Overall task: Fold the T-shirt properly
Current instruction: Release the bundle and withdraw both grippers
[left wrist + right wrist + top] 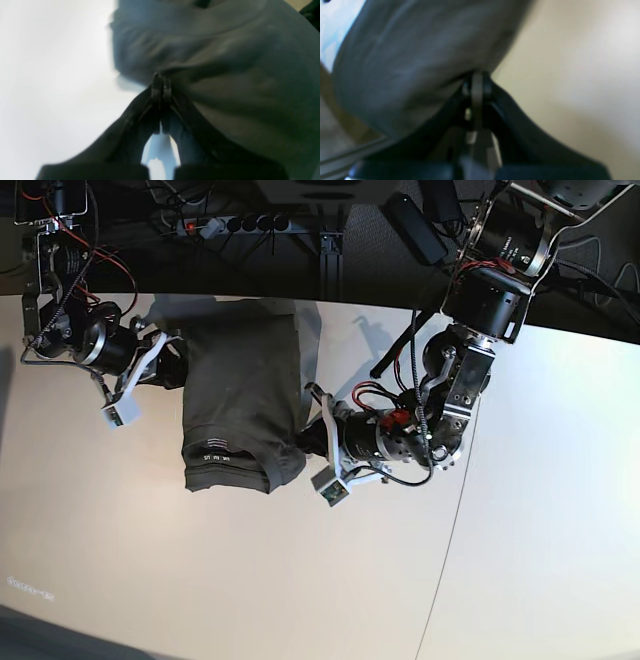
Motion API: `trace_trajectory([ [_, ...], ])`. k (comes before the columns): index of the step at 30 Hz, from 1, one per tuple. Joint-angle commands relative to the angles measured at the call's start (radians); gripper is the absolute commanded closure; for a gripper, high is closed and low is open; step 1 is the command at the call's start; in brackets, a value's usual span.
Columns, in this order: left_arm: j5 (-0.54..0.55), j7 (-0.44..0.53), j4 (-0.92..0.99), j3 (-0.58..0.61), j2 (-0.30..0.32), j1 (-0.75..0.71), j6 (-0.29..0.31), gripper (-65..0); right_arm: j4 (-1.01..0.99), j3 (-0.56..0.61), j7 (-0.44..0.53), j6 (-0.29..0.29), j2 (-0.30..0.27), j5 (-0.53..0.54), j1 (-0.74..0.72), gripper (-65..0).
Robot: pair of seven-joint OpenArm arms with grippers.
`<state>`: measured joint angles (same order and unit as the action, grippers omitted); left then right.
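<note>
The T-shirt is seen on the white table in the base view, already gathered into a tall narrow block. Its long axis runs from the far table edge toward the camera, and the collar label faces up at the near end.

Left claw: pressed together and pinching the shirt's near corner on its own side. In the left wrist view the closed tips are buried in a bunched ridge of fabric, with bare table to one side.

Right claw: likewise clamped shut on cloth, at the opposite long edge and further up the block. In the right wrist view the fabric is draped over the closed tips. How many layers are caught cannot be told, since both wrist views are blurred.

Key relation: the shirt lies between the two claws, each holding one long side, so the span from claw to claw runs across the short axis. The grips are staggered. The left grip sits near the collar end; the right sits nearer the middle or far half.

Judged next need: the long axis still has to be halved, so the cloth would be carried along that axis. The left arm is nearer the collar end. With uneven grips, skew of the folded edge is the likely risk.
</note>
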<state>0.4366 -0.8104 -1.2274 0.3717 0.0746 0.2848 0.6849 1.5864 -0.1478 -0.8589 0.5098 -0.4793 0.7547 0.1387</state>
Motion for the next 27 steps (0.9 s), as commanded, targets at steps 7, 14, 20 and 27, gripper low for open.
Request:
trace_trajectory([
  [7, 0.222, -0.158, -0.080, -0.243, -0.002, 0.027, 0.013, 0.0, 0.016, -0.233, -0.016, 0.071, -0.025, 0.011, -0.011, 0.0],
  [14, 0.361, -0.249, -0.271, -0.390, 0.116, -0.075, 0.013, 0.0, 0.016, -0.471, -0.111, 0.072, -0.062, 0.151, 0.071, 0.0],
  [20, 0.445, -0.271, -0.504, -0.500, 0.248, -0.272, 0.013, 0.0, 0.018, -0.627, -0.127, 0.074, -0.084, 0.217, 0.196, 0.0],
  [27, 0.504, -0.291, -0.688, -0.708, 0.292, -0.506, 0.013, 0.0, 0.018, -0.724, -0.137, 0.074, -0.083, 0.260, 0.343, 0.0],
])
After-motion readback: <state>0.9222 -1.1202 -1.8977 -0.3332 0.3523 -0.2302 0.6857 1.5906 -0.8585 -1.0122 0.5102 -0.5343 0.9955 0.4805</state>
